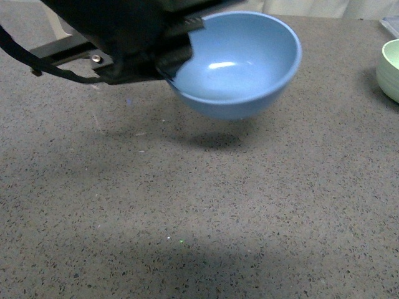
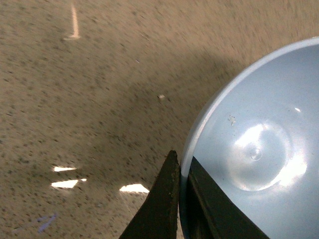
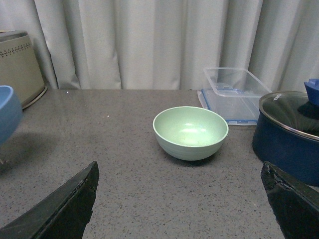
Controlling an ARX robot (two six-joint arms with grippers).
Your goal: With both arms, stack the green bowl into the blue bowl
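My left gripper [image 1: 177, 59] is shut on the near-left rim of the blue bowl [image 1: 240, 62] and holds it above the table, its shadow underneath. In the left wrist view one finger is outside and one inside the blue bowl's [image 2: 259, 164] rim, gripper [image 2: 182, 174]. The green bowl [image 1: 389, 68] stands upright on the table at the right edge of the front view. In the right wrist view the green bowl [image 3: 190, 132] stands ahead of my right gripper [image 3: 182, 199], which is open and empty, well short of it. The blue bowl [image 3: 7, 119] shows at that view's edge.
A dark blue pot with a glass lid [image 3: 289, 134] stands beside the green bowl. A clear plastic container [image 3: 234, 92] lies behind it by the curtain. A beige appliance [image 3: 20, 64] stands at the far side. The speckled table [image 1: 199, 218] stretches toward me.
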